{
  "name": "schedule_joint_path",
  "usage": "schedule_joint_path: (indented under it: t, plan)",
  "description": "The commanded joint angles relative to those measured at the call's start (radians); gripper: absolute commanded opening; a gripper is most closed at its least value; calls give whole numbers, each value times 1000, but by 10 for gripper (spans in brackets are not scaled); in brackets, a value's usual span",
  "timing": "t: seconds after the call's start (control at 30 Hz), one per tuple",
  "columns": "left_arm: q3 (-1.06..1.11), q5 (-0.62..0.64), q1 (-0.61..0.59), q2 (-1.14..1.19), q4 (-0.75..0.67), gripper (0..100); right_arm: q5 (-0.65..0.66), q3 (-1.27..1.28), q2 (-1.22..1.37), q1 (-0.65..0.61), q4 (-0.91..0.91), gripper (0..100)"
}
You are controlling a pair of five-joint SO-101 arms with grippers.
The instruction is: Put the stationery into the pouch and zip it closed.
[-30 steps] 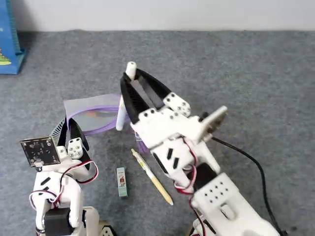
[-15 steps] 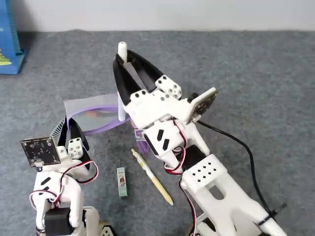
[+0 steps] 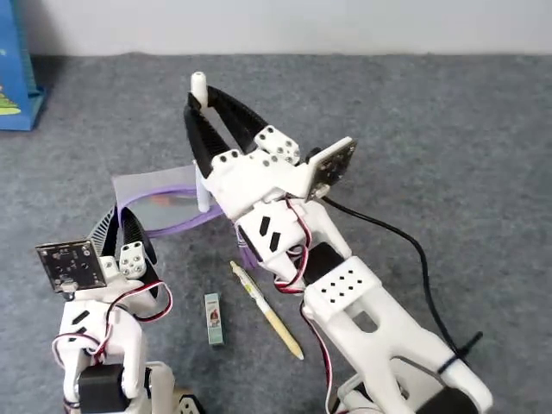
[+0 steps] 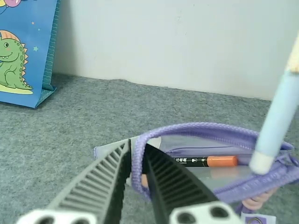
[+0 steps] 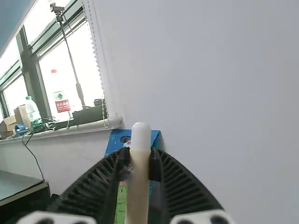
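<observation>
Pinching the soft purple fabric rim of the translucent pouch, the ribbed left gripper stays nowhere but there; the right gripper clamps a smooth, pale cylindrical marker upright over its mouth.

CHANGE | right gripper swung left and farther back | pen carried along over pouch
</observation>
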Motion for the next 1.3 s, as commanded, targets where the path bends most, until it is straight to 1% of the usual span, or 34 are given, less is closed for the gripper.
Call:
schedule_joint_path:
  t: [0.0,0.13,0.3,0.37,0.6,0.83,1.0,1.17,1.27]
  plan:
    - [-16,11,6,-17,-18,12,23,-69,13,-13,-21,8]
    - [-16,11,6,-17,-18,12,86,-15,10,-10,-21,8]
    - [-16,11,6,-17,-18,12,187,124,-96,-39,21,8]
    - [-16,11,6,-17,-18,12,216,186,-160,-48,93,8]
    - [-16,11,6,-17,-18,12,222,319,-453,-47,320,8]
    - [-16,11,6,-17,-18,12,219,359,-748,-51,628,8]
    - [-16,11,6,-17,-17,12,221,361,-908,-51,849,8]
    - [-51,11,8,-17,51,12,222,365,-1024,-51,1015,8]
    - [-82,8,48,-17,107,12,224,393,-1081,-51,1081,8]
